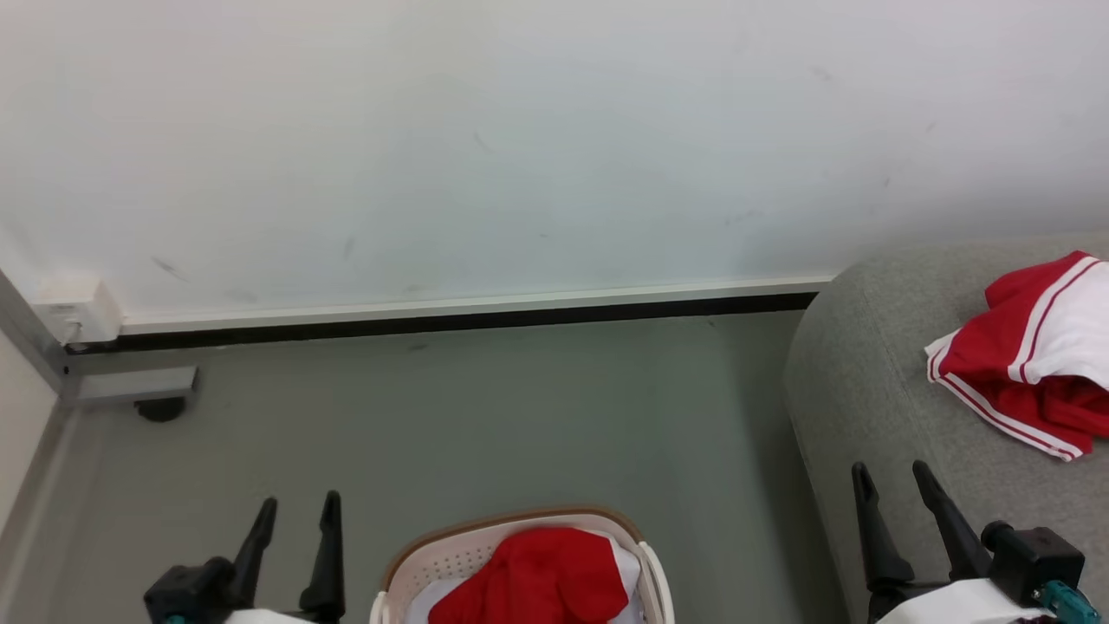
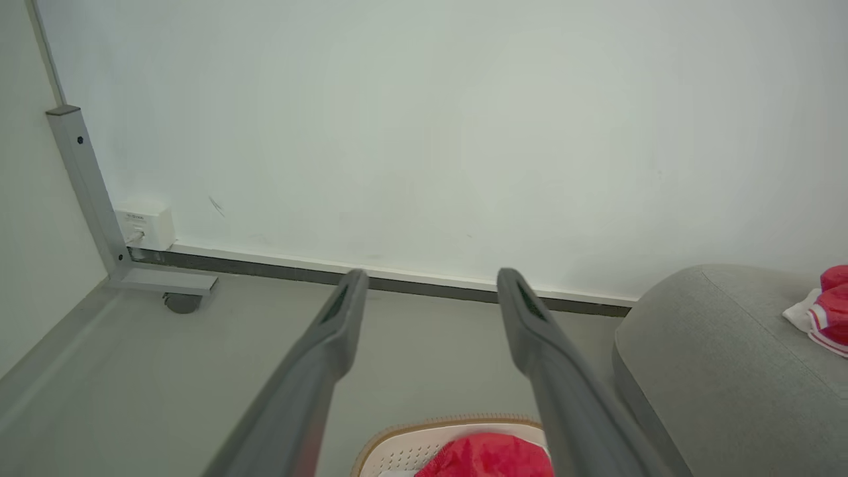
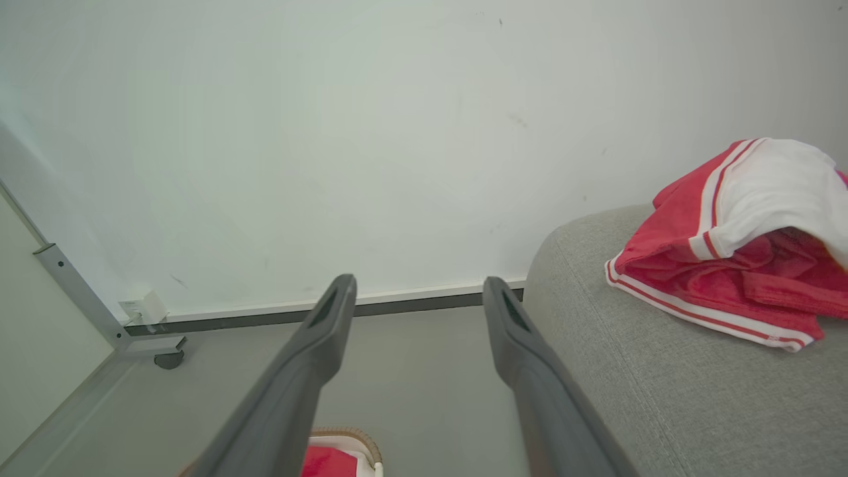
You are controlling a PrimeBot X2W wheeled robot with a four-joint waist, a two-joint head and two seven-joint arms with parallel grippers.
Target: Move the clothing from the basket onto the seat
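Down at the lower left, the left jaws stand wide apart and hold nothing, poised above the bare grey floor (image 1: 520, 407). Just to their right, at the bottom edge, sits the cream basket (image 1: 511, 518). A crumpled red garment (image 1: 537, 576) is heaped inside it, with white cloth showing beneath. Further right, the right jaws are likewise wide and empty, over the rounded arm of the grey sofa (image 1: 866, 390). A second red-and-white garment (image 1: 1022, 355) lies on the seat.

Likely risks: a pinch on only a loose fold could let the cloth slip and fall on the floor between basket and sofa. Fingers reaching too near the rim may snag the light basket and tip or drag it. A trailing hem could catch the rim on lifting.

Count: two sets of jaws, one basket, one sofa, two garments for certain. Whether the white cloth in the basket is a third cannot be told.
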